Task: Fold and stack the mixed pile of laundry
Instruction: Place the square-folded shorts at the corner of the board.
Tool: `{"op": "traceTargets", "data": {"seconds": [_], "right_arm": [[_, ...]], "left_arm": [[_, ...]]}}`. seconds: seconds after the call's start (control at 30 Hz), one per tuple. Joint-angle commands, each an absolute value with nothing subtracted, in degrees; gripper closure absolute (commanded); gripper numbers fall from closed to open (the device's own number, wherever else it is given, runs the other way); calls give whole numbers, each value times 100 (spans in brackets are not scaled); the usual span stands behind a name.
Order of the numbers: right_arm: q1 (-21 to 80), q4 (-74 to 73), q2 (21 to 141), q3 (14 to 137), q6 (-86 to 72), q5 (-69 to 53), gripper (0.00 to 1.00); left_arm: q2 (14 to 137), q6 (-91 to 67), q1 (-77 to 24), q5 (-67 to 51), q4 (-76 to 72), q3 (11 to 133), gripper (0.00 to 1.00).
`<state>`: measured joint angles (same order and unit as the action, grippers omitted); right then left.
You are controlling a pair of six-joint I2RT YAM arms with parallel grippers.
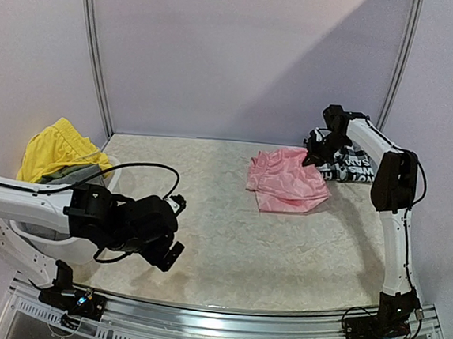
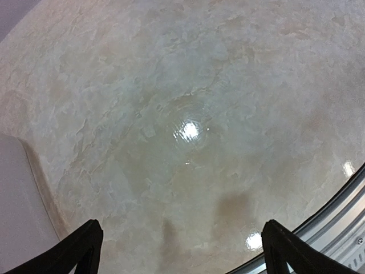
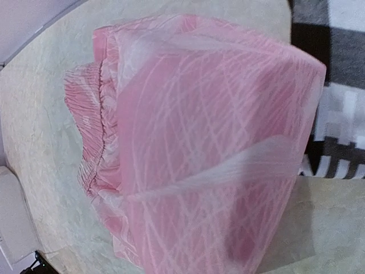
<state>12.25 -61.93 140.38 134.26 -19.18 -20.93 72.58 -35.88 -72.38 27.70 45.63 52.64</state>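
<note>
A thin pink piece [image 1: 287, 183] lies at the far right of the table, and my right gripper [image 1: 321, 154] is shut on its far right edge. In the right wrist view the pink fabric [image 3: 211, 142] hangs close in front of the camera and hides the fingers. Just behind it lies the black-and-white cloth printed with letters [image 1: 355, 166] [image 3: 336, 85]. A bright yellow garment [image 1: 54, 146] and a grey one [image 1: 71, 173] sit in the basket at the left. My left gripper [image 1: 178, 229] [image 2: 182, 251] hangs open over bare table near the front left, holding nothing.
The white plastic basket [image 1: 85, 248] [image 2: 17, 194] stands at the front left, partly behind my left arm. A metal rail [image 2: 342, 228] runs along the table's near edge. Grey walls close off the back and sides.
</note>
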Motion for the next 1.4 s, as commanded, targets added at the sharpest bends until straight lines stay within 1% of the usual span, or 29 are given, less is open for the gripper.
{"op": "traceTargets", "data": {"seconds": [0.0,0.5,0.8,1.37], "right_arm": [[1082,-6246,14197,14008,-1652,-1655,100],[696,-5550,14199,14703,-798,-837,100],[318,-4994,14124,14748,-724,-778,100],[-360,-4372,14348,14800,-936,-632,100]], "left_arm": [[7156,-3723,-7154,2725,4697,5159,1],[7854,-3531,-7154,2208,4725,5598,2],[8476,-3210,-7146,2034,4799,6109,2],[8918,-3210,-7146,1881,4838,6463,3]]}}
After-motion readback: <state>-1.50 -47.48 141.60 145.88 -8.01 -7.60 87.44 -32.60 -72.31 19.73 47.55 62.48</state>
